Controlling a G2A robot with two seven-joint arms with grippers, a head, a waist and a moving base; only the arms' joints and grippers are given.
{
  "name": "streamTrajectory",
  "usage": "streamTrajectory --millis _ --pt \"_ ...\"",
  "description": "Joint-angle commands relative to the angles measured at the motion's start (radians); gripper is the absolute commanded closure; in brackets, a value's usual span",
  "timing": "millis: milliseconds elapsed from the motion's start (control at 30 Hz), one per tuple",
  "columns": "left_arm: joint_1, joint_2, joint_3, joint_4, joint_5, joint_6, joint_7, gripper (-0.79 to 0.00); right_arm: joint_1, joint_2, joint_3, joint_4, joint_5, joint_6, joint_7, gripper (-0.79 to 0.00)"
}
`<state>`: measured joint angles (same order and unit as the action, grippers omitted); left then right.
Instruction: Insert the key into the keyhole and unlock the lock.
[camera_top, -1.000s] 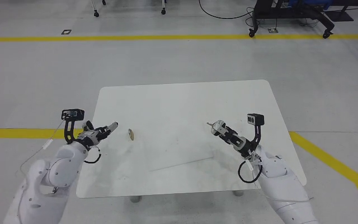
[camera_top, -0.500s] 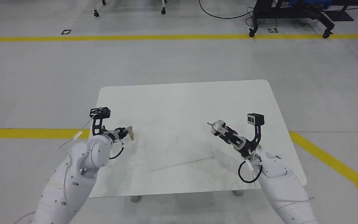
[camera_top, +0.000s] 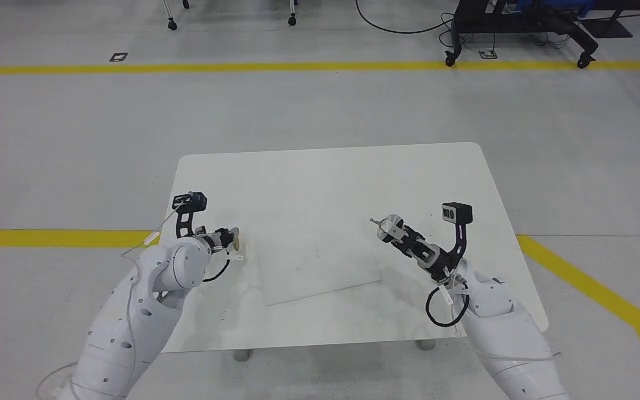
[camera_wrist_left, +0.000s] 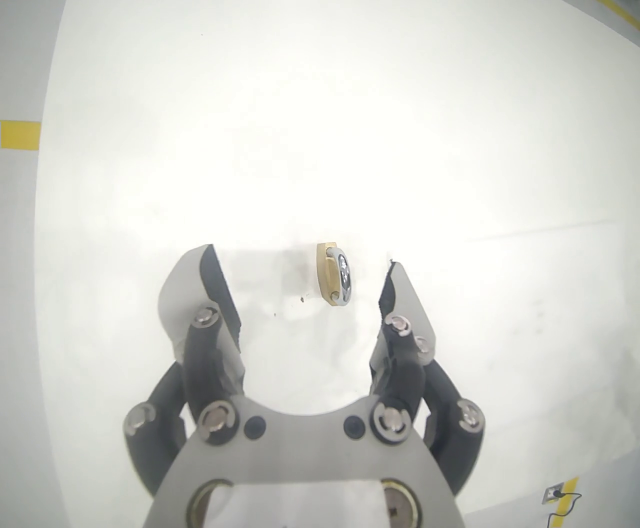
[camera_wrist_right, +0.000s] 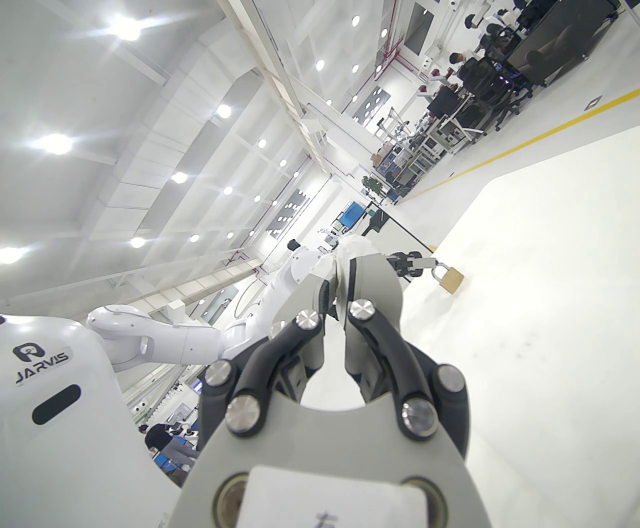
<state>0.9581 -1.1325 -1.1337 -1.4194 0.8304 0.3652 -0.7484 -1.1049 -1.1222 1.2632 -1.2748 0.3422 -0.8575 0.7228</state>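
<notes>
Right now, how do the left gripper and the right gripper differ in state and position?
The left gripper is open; the right gripper is shut, apparently on the key, a thin tip at its front. The left gripper straddles the padlock on the table; the right gripper is far from the padlock. Both are above the same white table.

I count one lock (camera_wrist_left: 334, 274) between my left fingers (camera_wrist_left: 200, 295), one key (camera_top: 375, 221) in my right fingers (camera_wrist_right: 375, 280), and one bench (camera_top: 400, 180).
</notes>
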Motion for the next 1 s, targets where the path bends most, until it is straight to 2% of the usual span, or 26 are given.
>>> streamTrajectory --millis 0,133,467,667,867,933,967 --pt "0.013 0.000 -0.001 -0.014 0.011 0.000 -0.001 -0.372 0.000 0.000 0.000 0.000 0.000 0.000 0.000 0.000" --pt "0.022 -0.001 -0.006 -0.027 0.017 0.000 0.004 -0.413 0.000 0.000 0.000 0.000 0.000 0.000 0.000 0.000" --pt "-0.017 -0.018 0.013 0.030 -0.003 -0.023 0.004 -0.379 0.000 0.000 0.000 0.000 0.000 0.000 0.000 0.000" --pt "-0.060 -0.032 0.034 0.092 -0.021 -0.031 0.001 -0.299 0.000 0.000 0.000 0.000 0.000 0.000 0.000 0.000" --pt "-0.085 -0.042 0.043 0.133 -0.038 -0.046 0.004 -0.286 0.000 0.000 0.000 0.000 0.000 0.000 0.000 0.000" --pt "-0.089 -0.044 0.044 0.142 -0.043 -0.051 0.005 -0.228 0.000 0.000 0.000 0.000 0.000 0.000 0.000 0.000" --pt "-0.091 -0.046 0.044 0.146 -0.043 -0.055 0.006 -0.163 0.000 0.000 0.000 0.000 0.000 0.000 0.000 0.000"
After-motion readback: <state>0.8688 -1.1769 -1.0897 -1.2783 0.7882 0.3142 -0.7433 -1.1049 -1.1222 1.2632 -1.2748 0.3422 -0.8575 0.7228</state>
